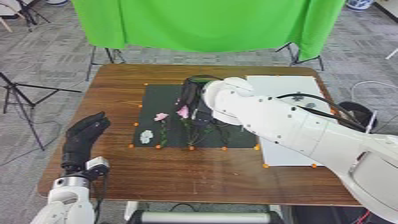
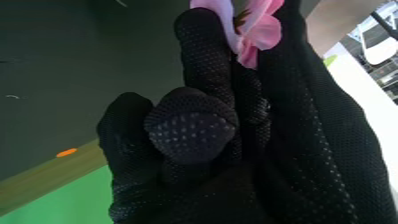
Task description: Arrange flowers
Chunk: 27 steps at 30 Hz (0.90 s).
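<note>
Risk at the near pink flower: the bloom could be crushed or dragged out of line. The likely cause is the right robot hand closing or sweeping sideways with petals caught at its fingertips.
Risk among the stems: the green stems could snag and pull a neighbour along, because they lie close to the glove and to one another.
Bloom and right robot hand: in the right wrist view the petals touch the ends of the extended fingers, in the gap between two of them; in the head view the bloom lies just to their left. Whether they bear any of its weight cannot be told.
Right robot hand: mostly closed, its long fingers nearly straight, the thumb bent over the palm.
Left robot hand: mostly closed and still, by the left edge of the surface.
Dark sheet: middle of the surface; it carries the bloom, a second pink flower to its left, and a white flower near the sheet's near left corner.
White sheet: towards the right edge of the surface, partly under the right arm.
</note>
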### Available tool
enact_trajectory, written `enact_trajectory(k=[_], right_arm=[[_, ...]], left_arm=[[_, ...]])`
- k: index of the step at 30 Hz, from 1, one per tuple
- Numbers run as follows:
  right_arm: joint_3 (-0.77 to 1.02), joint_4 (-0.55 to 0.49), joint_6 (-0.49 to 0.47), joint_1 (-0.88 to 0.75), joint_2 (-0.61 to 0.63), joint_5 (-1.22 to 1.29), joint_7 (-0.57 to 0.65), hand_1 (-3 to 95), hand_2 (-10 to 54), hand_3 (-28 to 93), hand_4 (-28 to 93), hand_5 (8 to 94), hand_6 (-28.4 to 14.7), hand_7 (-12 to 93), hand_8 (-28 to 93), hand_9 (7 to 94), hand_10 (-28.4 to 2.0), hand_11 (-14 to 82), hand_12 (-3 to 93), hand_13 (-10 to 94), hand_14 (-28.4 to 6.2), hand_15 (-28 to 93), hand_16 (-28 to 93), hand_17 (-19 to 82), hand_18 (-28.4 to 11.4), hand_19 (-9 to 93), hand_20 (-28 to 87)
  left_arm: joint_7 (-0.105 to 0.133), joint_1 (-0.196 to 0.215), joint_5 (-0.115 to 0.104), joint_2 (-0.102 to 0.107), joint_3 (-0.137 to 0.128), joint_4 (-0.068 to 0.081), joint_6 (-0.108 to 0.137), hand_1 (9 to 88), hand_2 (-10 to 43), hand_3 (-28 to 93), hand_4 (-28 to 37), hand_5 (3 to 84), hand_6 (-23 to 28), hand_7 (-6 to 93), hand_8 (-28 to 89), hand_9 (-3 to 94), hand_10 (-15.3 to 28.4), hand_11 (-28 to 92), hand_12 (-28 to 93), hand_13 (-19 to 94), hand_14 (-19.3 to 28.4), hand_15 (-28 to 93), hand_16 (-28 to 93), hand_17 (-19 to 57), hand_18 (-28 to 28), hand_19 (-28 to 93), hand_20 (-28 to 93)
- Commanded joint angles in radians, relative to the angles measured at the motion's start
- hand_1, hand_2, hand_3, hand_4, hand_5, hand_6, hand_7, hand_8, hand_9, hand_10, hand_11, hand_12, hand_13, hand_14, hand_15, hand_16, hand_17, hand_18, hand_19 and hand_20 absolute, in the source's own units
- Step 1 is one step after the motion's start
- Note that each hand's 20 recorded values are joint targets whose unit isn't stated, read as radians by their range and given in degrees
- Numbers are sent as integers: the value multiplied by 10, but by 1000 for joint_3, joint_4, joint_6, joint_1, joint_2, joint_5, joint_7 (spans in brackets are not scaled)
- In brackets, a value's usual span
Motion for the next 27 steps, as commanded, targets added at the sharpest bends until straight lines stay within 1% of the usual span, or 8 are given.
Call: enact_trajectory(k=[1, 6, 9, 14, 17, 20, 23, 27], right_arm=[[2, 11, -12, 0, -12, -4, 5, 666, -42, 425, -92, 749, -11, 227, 61, 852, -136, 154, 266, 890, -31, 617, 307, 624, -134, 932, 588], [13, 24, -55, 4, -13, 9, 9, 635, -33, 371, -62, 722, -17, 197, 55, 813, -143, 189, 195, 880, -38, 619, 308, 616, -140, 932, 591], [16, 25, -73, 14, -8, 20, 6, 620, -33, 360, -58, 701, -18, 186, 55, 792, -146, 181, 189, 872, -41, 619, 307, 609, -143, 932, 590], [20, 19, -86, 17, -2, 14, 3, 602, -37, 356, -52, 683, -17, 179, 56, 763, -148, 169, 187, 863, -46, 624, 306, 600, -146, 932, 588], [28, 23, -119, 23, -2, 11, -1, 566, -50, 394, -61, 661, -18, 171, 50, 728, -153, 156, 184, 854, -50, 629, 304, 593, -146, 932, 589], [31, 17, -139, 28, 0, 2, -6, 534, -59, 425, -65, 634, -15, 160, 22, 694, -162, 139, 182, 842, -54, 635, 301, 586, -149, 932, 586], [32, 8, -147, 34, 6, -3, -9, 503, -69, 449, -67, 605, -11, 155, -83, 660, -169, 125, 182, 828, -58, 639, 299, 576, -153, 932, 586], [30, 10, -167, 44, 7, -17, -16, 485, -78, 454, -62, 579, -13, 143, -84, 622, -176, 109, 181, 815, -64, 642, 296, 566, -156, 932, 580]], left_arm=[[-8, 1, -2, -6, 1, 5, -16, 382, -80, 710, -146, 522, 16, 249, -105, 470, 127, 272, 119, 391, 155, 261, -16, 101, 127, 160, 197], [-9, 5, -1, -4, 0, 4, -15, 381, -80, 710, -147, 520, 15, 250, -105, 470, 126, 273, 119, 390, 156, 261, -17, 101, 127, 160, 196], [-11, -4, 0, -3, 2, 9, -20, 381, -82, 711, -146, 520, 15, 249, -105, 470, 126, 272, 118, 390, 156, 260, -17, 100, 127, 160, 196], [-10, 2, 0, 0, 2, 5, -20, 380, -83, 711, -146, 519, 16, 249, -105, 469, 126, 272, 118, 389, 156, 260, -16, 100, 127, 159, 195], [-14, -4, 2, -1, 2, 9, -24, 379, -84, 711, -145, 518, 16, 247, -105, 468, 126, 272, 118, 389, 156, 259, -16, 99, 128, 159, 195], [-12, 1, 2, 0, 0, 6, -26, 377, -86, 711, -145, 518, 16, 247, -104, 468, 126, 271, 118, 389, 156, 260, -16, 99, 128, 157, 194], [-12, 3, 2, 0, 2, 5, -26, 376, -88, 712, -145, 518, 15, 247, -104, 468, 126, 271, 119, 389, 156, 259, -16, 98, 128, 156, 194], [-11, 4, 2, 1, 3, 3, -24, 377, -88, 711, -145, 517, 15, 249, -104, 469, 126, 271, 118, 389, 156, 259, -16, 98, 128, 156, 195]])
